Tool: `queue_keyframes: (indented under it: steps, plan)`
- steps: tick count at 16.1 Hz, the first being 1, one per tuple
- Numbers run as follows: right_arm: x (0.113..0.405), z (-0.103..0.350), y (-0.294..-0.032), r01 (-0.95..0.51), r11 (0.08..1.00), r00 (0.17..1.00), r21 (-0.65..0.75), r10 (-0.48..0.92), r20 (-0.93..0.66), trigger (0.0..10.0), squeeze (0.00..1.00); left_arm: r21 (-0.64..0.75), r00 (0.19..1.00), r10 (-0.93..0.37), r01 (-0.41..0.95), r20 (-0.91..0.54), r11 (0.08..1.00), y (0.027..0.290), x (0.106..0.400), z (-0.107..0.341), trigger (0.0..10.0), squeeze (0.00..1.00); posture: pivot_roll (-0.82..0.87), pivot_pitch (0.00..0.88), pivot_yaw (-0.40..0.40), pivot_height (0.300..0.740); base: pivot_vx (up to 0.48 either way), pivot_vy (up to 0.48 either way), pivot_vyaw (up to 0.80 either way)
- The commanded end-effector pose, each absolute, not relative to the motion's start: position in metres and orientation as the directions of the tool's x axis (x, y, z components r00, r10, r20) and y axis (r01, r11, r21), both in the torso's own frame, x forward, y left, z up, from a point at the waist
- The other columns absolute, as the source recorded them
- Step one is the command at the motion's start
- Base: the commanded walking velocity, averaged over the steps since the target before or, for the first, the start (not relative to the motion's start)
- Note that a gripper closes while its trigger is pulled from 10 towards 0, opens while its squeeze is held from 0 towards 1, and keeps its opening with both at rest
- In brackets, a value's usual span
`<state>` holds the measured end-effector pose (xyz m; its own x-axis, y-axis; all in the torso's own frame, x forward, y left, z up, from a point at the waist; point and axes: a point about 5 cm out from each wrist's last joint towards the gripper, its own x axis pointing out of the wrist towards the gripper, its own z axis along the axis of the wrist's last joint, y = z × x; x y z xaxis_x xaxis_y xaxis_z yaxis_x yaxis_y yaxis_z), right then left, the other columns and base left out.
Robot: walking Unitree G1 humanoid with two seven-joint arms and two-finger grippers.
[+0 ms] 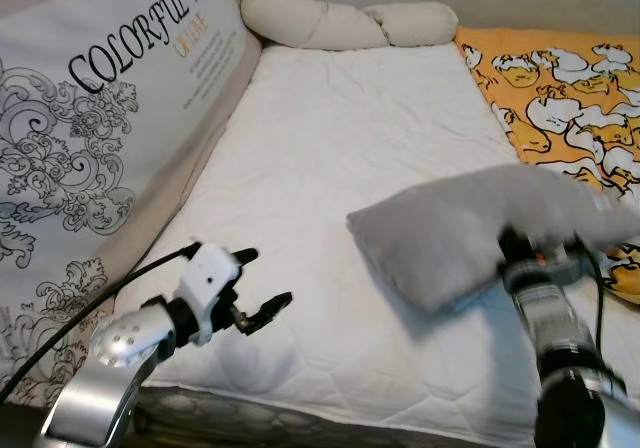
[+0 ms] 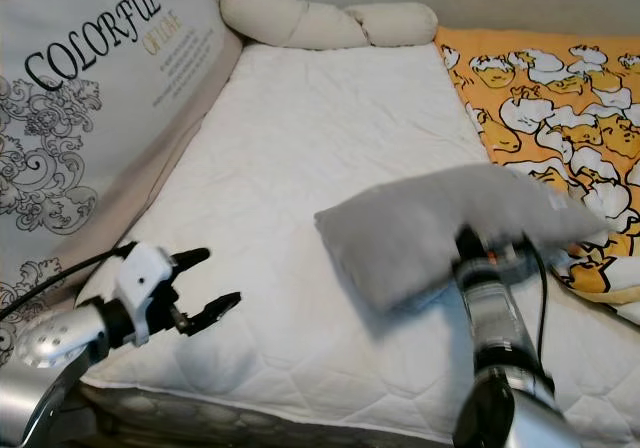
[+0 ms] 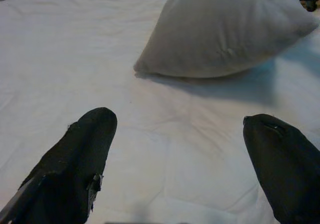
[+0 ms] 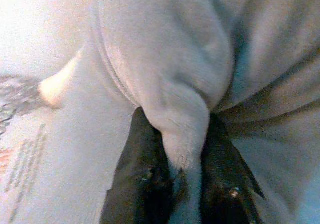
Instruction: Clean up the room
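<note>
Both arms reached over the mattress (image 1: 330, 148): the right gripper (image 4: 182, 169) was clamped on a fold of the grey pillow (image 1: 470, 228), held above the bed, while the left gripper (image 1: 262, 286), fingers apart, hovered to the pillow's left, pointing at its near corner.

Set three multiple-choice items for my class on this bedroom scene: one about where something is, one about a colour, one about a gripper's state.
1. Where does the long cream bolster lie?
A. At the far end of the white mattress
B. On the floor
C. Under the grey pillow

2. What colour is the duck-print blanket's background?
A. Blue
B. Orange-yellow
C. Green

3. What is the right gripper doing?
A. Hanging open
B. Resting flat on the mattress
C. Pinching a fold of the grey pillow

Answers: 1 A, it lies along the mattress's far edge. 2 B, white ducks sit on orange-yellow. 3 C, the right wrist view shows fabric clamped between the fingers.
</note>
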<state>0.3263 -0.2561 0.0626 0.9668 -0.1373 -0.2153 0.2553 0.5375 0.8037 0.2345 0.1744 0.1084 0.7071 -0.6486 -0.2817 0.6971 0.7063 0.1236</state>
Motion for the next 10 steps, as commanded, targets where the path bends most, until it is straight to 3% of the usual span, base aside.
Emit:
queue_keyframes:
  steps: [1,3,4,7,8,9,10]
  plan:
    - [0.343,0.082,-0.241,0.168,0.571,0.985,0.804,-0.069,-0.157,0.0,0.0,0.134,0.756,-0.609,0.647,-0.242,0.751,0.18,0.239,0.117,10.0,0.0,0.08,0.0,0.034,0.74,0.0,0.0,0.0]
    - [0.354,0.099,-0.23,0.091,0.581,0.995,0.809,-0.017,-0.1,0.0,0.0,0.14,0.795,-0.567,0.6,-0.214,0.788,0.185,0.244,0.121,10.0,0.0,0.08,0.0,0.032,0.74,0.0,0.0,0.0]
    - [0.377,0.137,-0.201,-0.064,0.62,0.995,0.782,0.103,-0.001,0.0,0.0,0.164,0.878,-0.453,0.475,-0.157,0.865,0.201,0.254,0.128,10.0,0.0,0.09,0.0,0.033,0.74,0.0,0.0,0.0]
    - [0.388,0.176,-0.172,-0.232,0.628,0.967,0.743,0.235,0.102,0.0,0.0,0.181,0.929,-0.353,0.369,-0.115,0.912,0.216,0.261,0.134,10.0,0.0,0.08,0.0,0.036,0.74,0.0,0.0,0.0]
    - [0.388,0.189,-0.163,-0.295,0.602,0.947,0.742,0.288,0.142,0.0,0.0,0.185,0.942,-0.32,0.333,-0.101,0.924,0.22,0.264,0.136,10.0,0.0,0.1,0.0,0.022,0.74,0.0,0.0,0.0]
    - [0.38,0.217,-0.145,-0.425,0.481,0.883,0.767,0.409,0.232,0.0,0.0,0.179,0.972,-0.227,0.233,-0.058,0.956,0.232,0.267,0.144,10.0,0.0,0.1,0.0,0.021,0.74,0.0,0.0,0.0]
    - [0.372,0.228,-0.139,-0.474,0.418,0.844,0.775,0.467,0.264,0.0,0.0,0.185,0.981,-0.189,0.194,-0.049,0.963,0.239,0.267,0.146,10.0,0.0,0.1,0.0,0.023,0.74,0.0,0.0,0.0]
